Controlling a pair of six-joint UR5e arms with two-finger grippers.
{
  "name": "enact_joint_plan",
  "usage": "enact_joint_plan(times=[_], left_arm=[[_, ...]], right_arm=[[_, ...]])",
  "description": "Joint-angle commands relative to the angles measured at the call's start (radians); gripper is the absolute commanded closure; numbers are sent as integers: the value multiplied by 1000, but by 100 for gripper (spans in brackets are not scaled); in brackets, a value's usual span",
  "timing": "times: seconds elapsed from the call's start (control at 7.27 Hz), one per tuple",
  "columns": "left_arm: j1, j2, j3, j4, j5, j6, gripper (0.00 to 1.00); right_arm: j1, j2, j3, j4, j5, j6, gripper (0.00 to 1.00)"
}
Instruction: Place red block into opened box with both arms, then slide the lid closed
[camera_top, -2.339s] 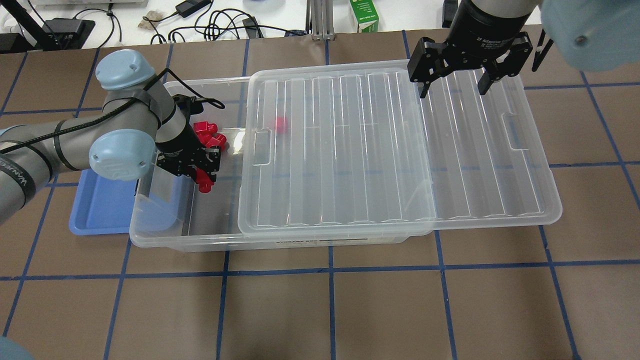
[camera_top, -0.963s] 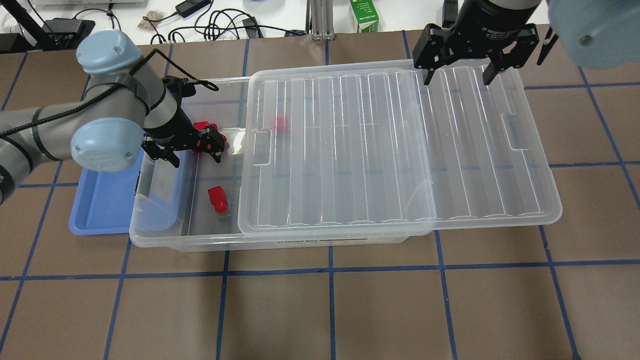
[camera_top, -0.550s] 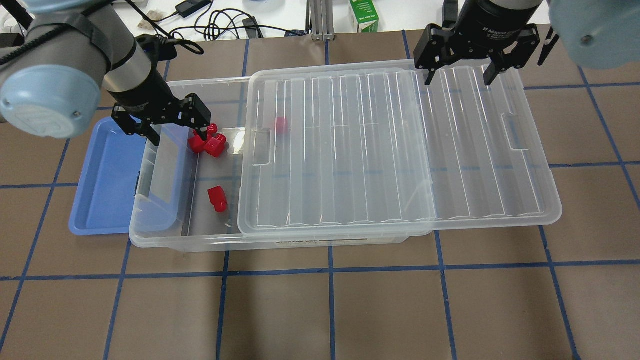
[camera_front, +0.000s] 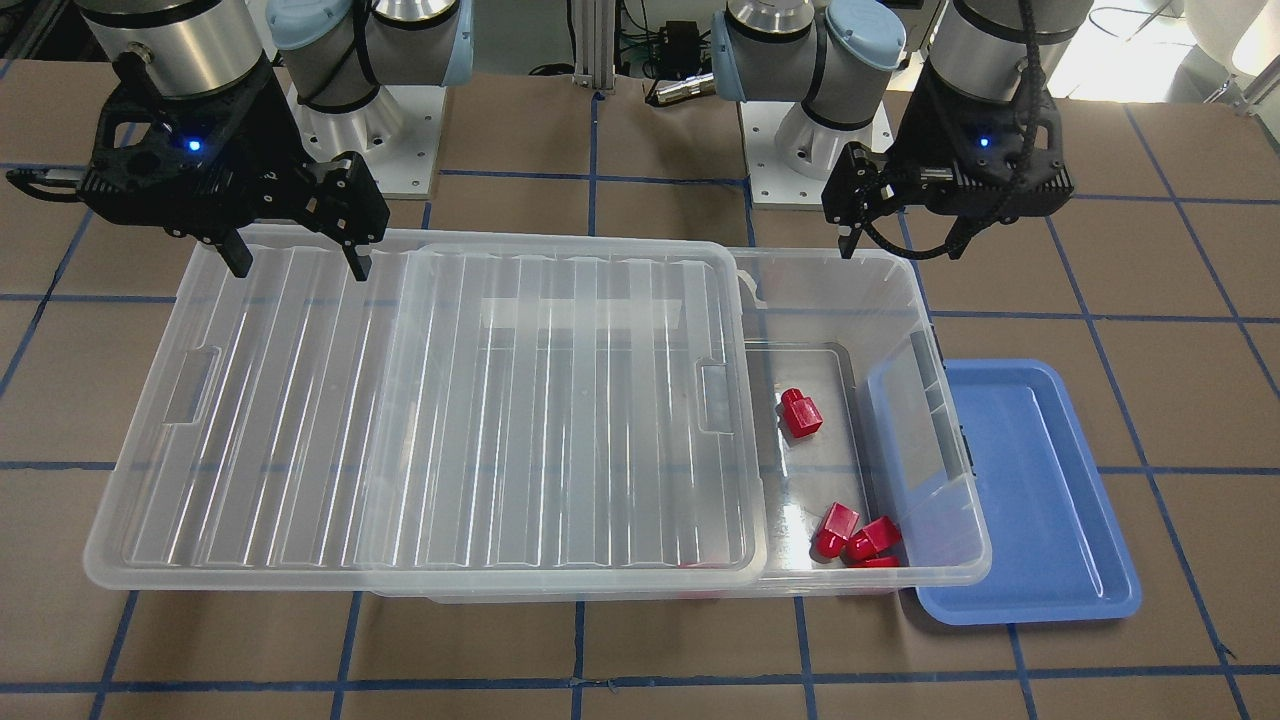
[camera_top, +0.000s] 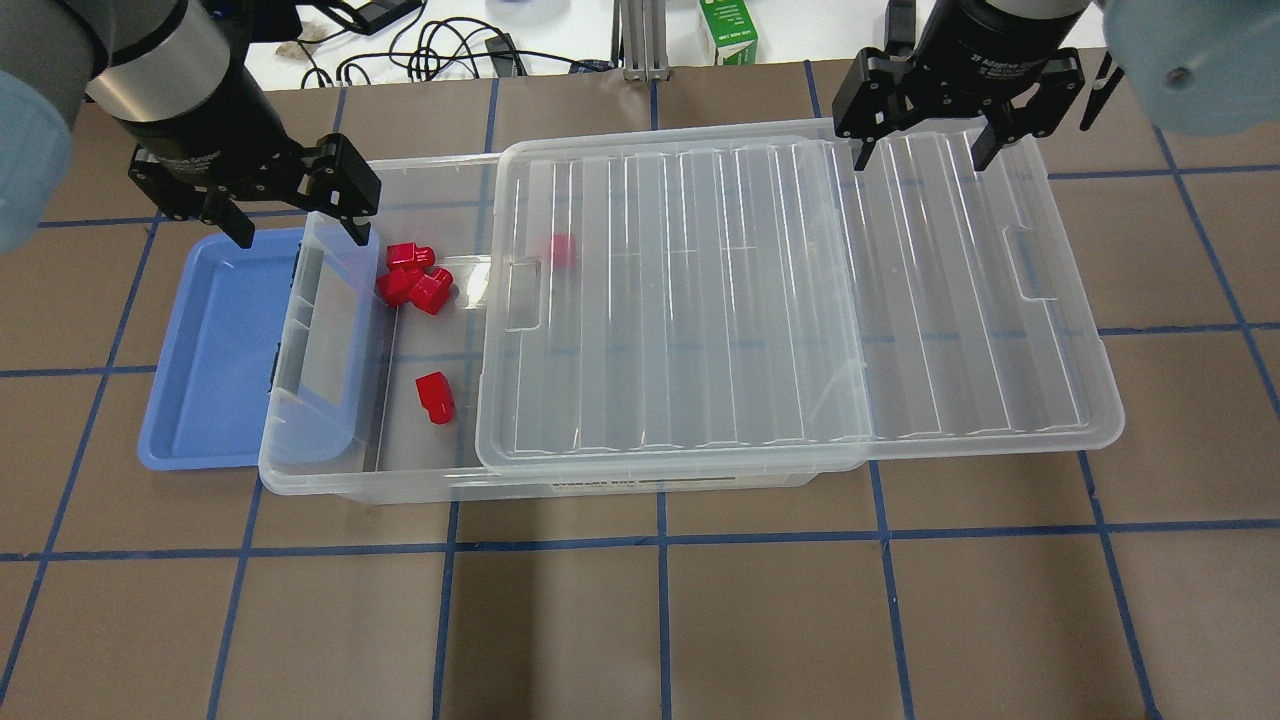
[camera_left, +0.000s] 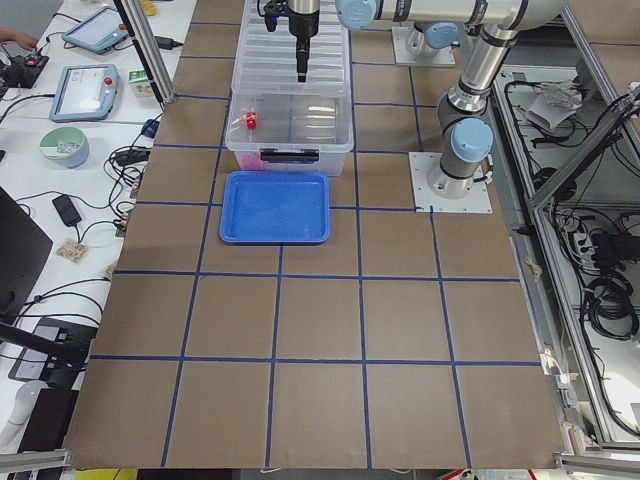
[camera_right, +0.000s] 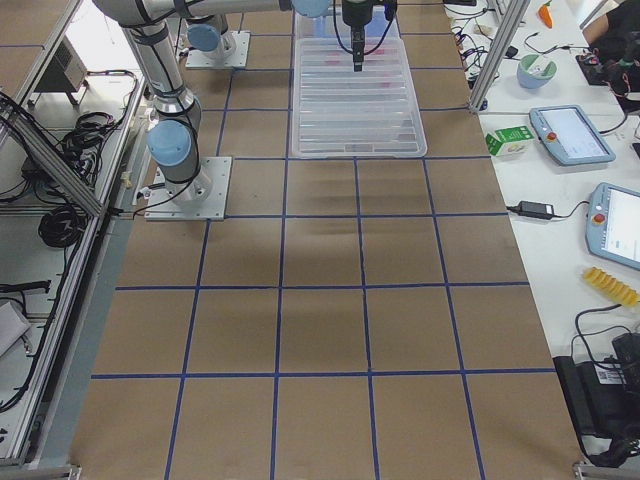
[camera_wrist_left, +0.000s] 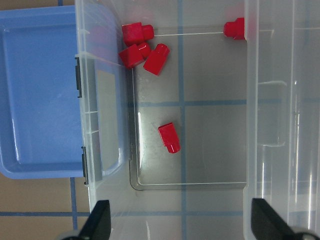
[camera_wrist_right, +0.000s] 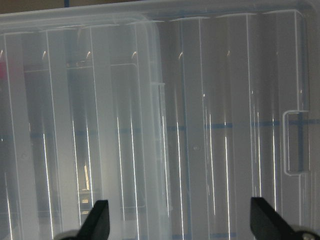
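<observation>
Opposite overhead and front views of one box (camera_top: 400, 485); wrist cameras downward.

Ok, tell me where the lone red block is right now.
In the overhead view the lone red block lies inside the box, in its uncovered left end, beside the lid and apart from the three clustered blocks.

I get bright, even light from above in every view, and shadows on the table (camera_top: 660, 620) are faint and soft. The clear lid (camera_top: 800, 290) throws thin white streaks. They are strongest in the right wrist view, where it looks milky and low in contrast. A glare patch sits on the box (camera_top: 470, 278) floor. The front view's top right corner is blown out. Overhead, the right arm's joint (camera_top: 1190, 60) is an unfocused pale blur. Both side views are sharp but distant.
</observation>
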Motion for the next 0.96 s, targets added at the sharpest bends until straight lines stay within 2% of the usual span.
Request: enact_joint_plan(times=[0.0,0.14,0.28,0.41,0.69,0.83], left_arm=[[20,-15,4,1,-9,-15,0],[20,-13,15,1,-17,-15,0],[25,-12,23,-2,-15,-15,0],[23,-15,23,-4,-12,-13,0],[20,-24,33,-4,-11,-15,0],[19,-21,33,-4,-11,-13,0]], right_arm=[[-115,1,-2,3,4,-109,0],[-245,0,4,9,7,-227,0],[-333,7,18,8,4,-370,0],[-396,13,71,-15,6,-465,0],[-463,24,237,-233,-13,-530,0],[-462,33,285,-266,-11,-531,0]])
